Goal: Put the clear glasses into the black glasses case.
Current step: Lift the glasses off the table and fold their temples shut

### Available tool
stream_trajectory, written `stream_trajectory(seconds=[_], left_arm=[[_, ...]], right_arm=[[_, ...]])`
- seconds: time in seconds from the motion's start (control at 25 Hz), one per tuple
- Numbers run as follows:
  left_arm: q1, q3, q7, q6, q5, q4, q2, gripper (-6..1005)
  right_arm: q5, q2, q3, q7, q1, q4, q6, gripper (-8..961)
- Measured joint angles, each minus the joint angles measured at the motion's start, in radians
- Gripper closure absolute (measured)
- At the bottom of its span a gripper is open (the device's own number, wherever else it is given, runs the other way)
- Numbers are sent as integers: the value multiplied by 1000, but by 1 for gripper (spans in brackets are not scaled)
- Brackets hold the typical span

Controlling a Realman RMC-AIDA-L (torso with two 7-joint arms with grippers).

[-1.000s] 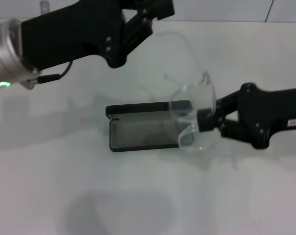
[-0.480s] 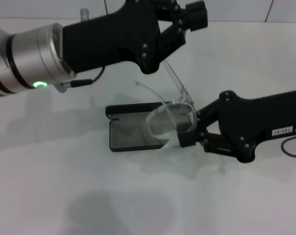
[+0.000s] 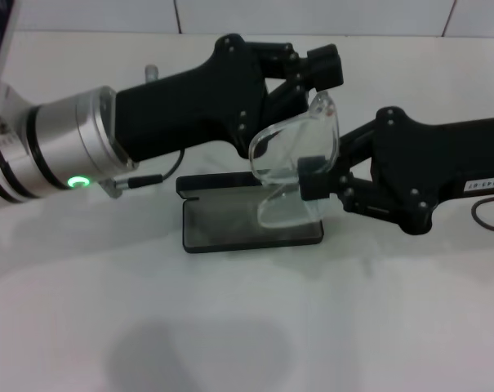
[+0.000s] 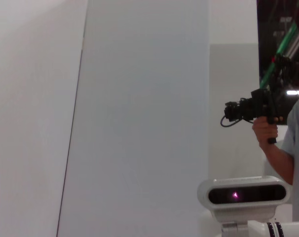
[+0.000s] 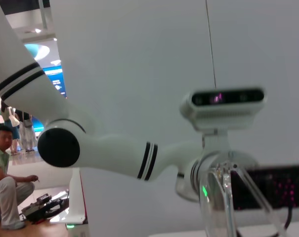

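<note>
Clear glasses [image 3: 294, 155] pinched by left gripper [image 3: 324, 77] and right gripper [image 3: 310, 175], poised above open black glasses case [image 3: 230, 222] for lowering.

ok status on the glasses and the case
Right gripper and left gripper both on clear glasses, above open black glasses case. Nothing blocking the case.

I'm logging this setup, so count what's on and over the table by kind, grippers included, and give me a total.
Clear glasses: 1, held above the case
Black glasses case: 1, lying open on the table
Grippers: 2, the left gripper and the right gripper, both at the glasses
Total: 4
</note>
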Motion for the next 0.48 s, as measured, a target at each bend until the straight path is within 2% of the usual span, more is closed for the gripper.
stream_trajectory(seconds=[0.48], left_arm=[[30,18,12,11,-57,-40,0,946]], right_arm=[[44,-1,3,-46,0,6,-6,871]])
